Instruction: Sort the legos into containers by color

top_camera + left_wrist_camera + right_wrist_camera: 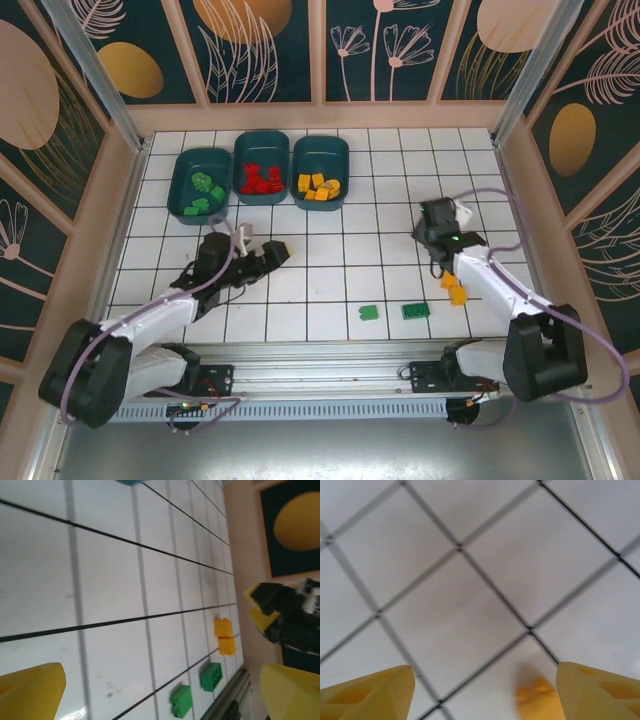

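Note:
Three dark teal containers stand in a row at the back left: one (186, 172) holds green legos, the middle one (262, 146) red ones, the right one (322, 151) yellow ones. Two green bricks (368, 313) (415, 310) and two yellow bricks (455, 290) lie loose near the front. My left gripper (275, 256) hovers open over bare tiles, well left of those bricks (181, 700) (223, 627). My right gripper (432, 232) is open above the tiles, with a blurred yellow brick (535, 697) just inside its right finger (600, 690).
Wooden side walls (128, 190) close in the tiled table (330, 270). A metal rail (330, 355) runs along the front edge just in front of the loose bricks. The right arm (287, 615) appears in the left wrist view beyond the yellow bricks.

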Controlling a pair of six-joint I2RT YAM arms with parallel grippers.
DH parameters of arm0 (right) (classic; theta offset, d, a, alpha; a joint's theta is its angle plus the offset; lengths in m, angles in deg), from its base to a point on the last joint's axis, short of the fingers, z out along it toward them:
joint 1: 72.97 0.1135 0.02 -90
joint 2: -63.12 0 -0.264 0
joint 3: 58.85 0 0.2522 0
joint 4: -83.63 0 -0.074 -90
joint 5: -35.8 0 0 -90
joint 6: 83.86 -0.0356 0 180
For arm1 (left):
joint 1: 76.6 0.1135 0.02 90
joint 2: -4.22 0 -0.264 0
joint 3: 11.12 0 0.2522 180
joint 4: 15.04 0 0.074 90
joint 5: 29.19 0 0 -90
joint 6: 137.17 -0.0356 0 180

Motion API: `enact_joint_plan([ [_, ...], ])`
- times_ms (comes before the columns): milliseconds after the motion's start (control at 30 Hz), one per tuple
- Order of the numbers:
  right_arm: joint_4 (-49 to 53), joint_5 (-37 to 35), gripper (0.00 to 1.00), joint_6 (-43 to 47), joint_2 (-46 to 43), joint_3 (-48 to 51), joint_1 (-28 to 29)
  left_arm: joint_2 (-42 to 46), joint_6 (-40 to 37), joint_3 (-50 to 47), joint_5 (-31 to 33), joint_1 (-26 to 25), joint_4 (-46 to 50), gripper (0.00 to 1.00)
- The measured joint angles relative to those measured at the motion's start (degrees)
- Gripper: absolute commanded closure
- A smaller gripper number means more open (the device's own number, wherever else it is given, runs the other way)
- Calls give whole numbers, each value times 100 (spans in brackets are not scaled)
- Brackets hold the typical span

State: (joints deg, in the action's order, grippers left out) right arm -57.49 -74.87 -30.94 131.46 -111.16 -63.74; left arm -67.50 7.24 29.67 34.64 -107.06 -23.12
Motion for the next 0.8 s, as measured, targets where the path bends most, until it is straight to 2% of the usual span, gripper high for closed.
enact_joint_plan([
  [133, 48, 166, 23, -48, 22, 229, -348, -330, -13, 116, 2, -275, -282, 2],
  [333, -199, 693, 30, 114, 643, 343, -350, -511, -15, 66, 11, -299, -323, 2],
  [667, -446, 1432, 35, 127, 839, 114, 365, -501, -15, 63, 111, -299, -317, 1],
  [800, -503, 1475, 36, 114, 1086, 0, 546, -501, -13, 63, 111, -299, -317, 1],
])
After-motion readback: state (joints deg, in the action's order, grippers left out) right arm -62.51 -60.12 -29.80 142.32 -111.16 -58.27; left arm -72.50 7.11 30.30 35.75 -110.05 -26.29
